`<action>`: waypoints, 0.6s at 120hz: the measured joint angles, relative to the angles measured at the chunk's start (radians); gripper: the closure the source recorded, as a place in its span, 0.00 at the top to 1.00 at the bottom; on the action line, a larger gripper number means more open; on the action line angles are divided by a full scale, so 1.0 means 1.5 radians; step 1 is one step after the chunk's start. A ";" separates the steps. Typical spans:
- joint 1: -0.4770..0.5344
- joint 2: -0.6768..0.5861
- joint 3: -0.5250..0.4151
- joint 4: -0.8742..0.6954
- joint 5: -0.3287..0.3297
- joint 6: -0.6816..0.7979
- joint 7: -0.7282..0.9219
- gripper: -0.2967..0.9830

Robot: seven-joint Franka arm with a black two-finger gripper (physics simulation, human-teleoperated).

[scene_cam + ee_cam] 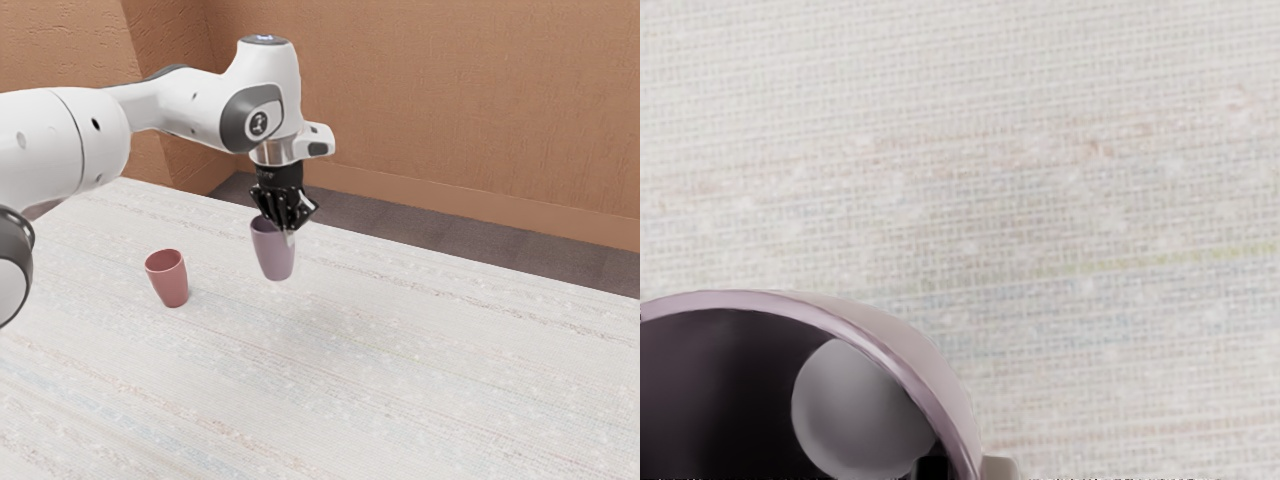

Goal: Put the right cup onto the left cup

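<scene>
Exterior view, 12 o'clock: wall [430, 90] rough, matt. Tabletop [400, 350]: coarse cloth-like weave. Mauve cup [273, 255]: smooth, faint sheen. Red cup [170, 284]: smooth.

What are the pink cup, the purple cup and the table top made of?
The pink cup and purple cup look like smooth, slightly shiny plastic, maybe glazed ceramic: their sides are even, with soft highlights. The table top seems dull woven cloth, because you see crisscross threads.

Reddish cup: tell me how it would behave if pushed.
The reddish cup would probably tip if pushed near its rim, since its base is narrower than its mouth. Once down, its round side would likely let it roll. Its even rim suggests stiff walls.
</scene>
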 joint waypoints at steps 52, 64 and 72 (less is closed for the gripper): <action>0.084 -0.062 0.000 -0.017 0.056 -0.034 -0.003 0.15; 0.101 -0.072 0.001 -0.017 0.066 -0.046 -0.002 0.15; 0.110 -0.074 0.003 -0.018 0.070 -0.052 -0.002 0.15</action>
